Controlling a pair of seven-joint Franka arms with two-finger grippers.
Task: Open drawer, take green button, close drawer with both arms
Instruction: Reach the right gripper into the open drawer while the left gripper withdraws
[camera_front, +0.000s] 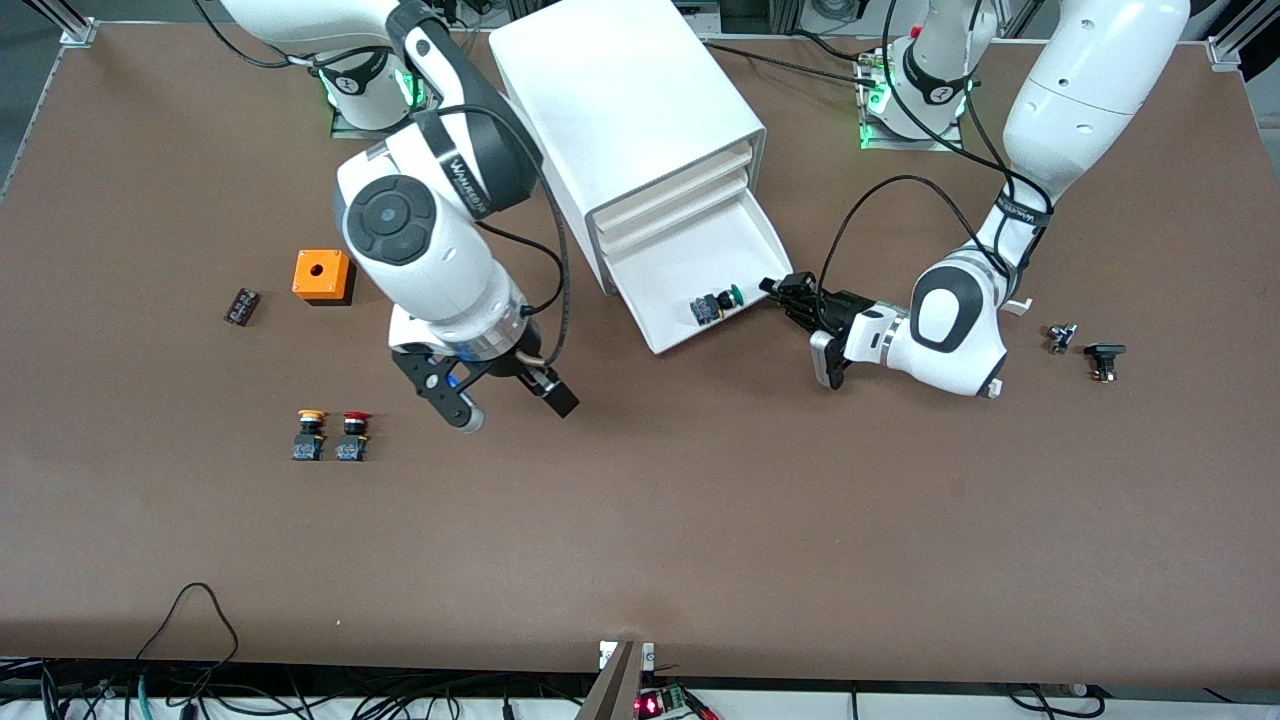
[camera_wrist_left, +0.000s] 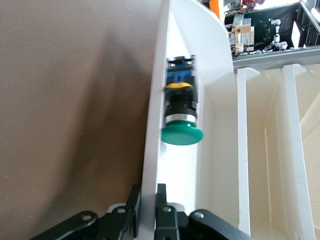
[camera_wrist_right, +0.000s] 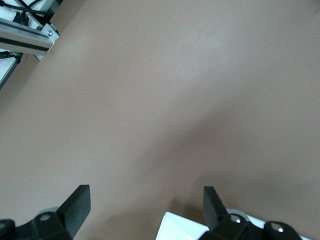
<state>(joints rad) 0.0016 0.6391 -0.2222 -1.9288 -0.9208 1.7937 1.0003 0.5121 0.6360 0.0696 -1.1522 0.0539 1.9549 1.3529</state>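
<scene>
The white cabinet (camera_front: 620, 100) has its bottom drawer (camera_front: 700, 250) pulled out. The green-capped button (camera_front: 718, 303) lies on its side in the drawer, near the front wall. My left gripper (camera_front: 775, 290) is shut on the drawer's front wall at the corner toward the left arm's end. In the left wrist view my left gripper (camera_wrist_left: 148, 189) pinches the white wall (camera_wrist_left: 155, 125), with the button (camera_wrist_left: 181, 125) just inside it. My right gripper (camera_front: 515, 408) is open and empty over bare table beside the drawer; it also shows in the right wrist view (camera_wrist_right: 145, 200).
A yellow-capped button (camera_front: 310, 433) and a red-capped button (camera_front: 353, 433) stand side by side toward the right arm's end. An orange box (camera_front: 322, 276) and a small dark block (camera_front: 242, 306) lie farther from the camera. Small dark parts (camera_front: 1104, 358) lie toward the left arm's end.
</scene>
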